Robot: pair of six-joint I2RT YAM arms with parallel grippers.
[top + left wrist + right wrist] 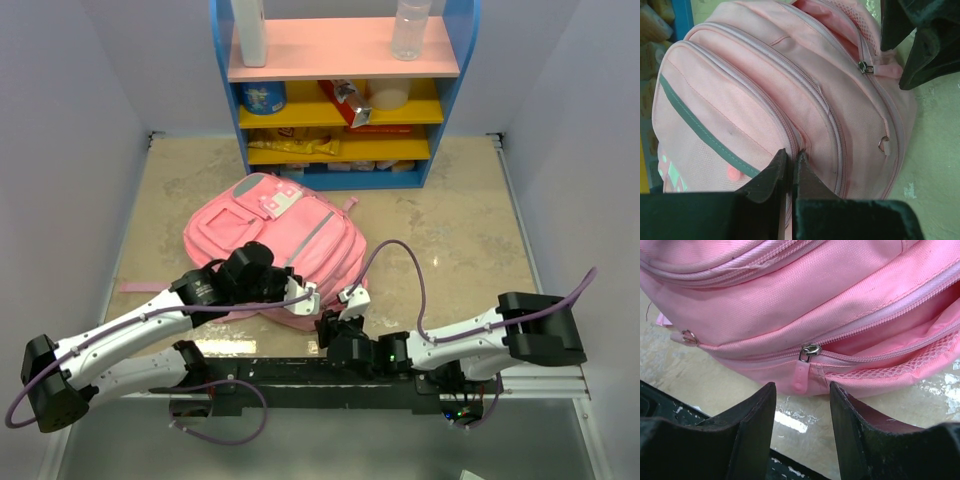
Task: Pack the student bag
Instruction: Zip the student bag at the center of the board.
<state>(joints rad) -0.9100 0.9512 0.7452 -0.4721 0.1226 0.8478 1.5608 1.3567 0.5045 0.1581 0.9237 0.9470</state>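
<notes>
The student bag, a pink backpack with a grey strip, lies flat on the table ahead of both arms. My left gripper rests on its near edge. In the left wrist view the left gripper is shut, its tips pinching the bag at a zip seam. My right gripper is open just beside it. In the right wrist view the right gripper has its fingers either side of the pink zip pull, not touching it. The zip right of the slider is open, showing mesh lining.
A blue shelf unit with bottles, a can and snack packs stands at the back. A black rail runs along the near edge. A pink strap trails left of the bag. Walls close both sides.
</notes>
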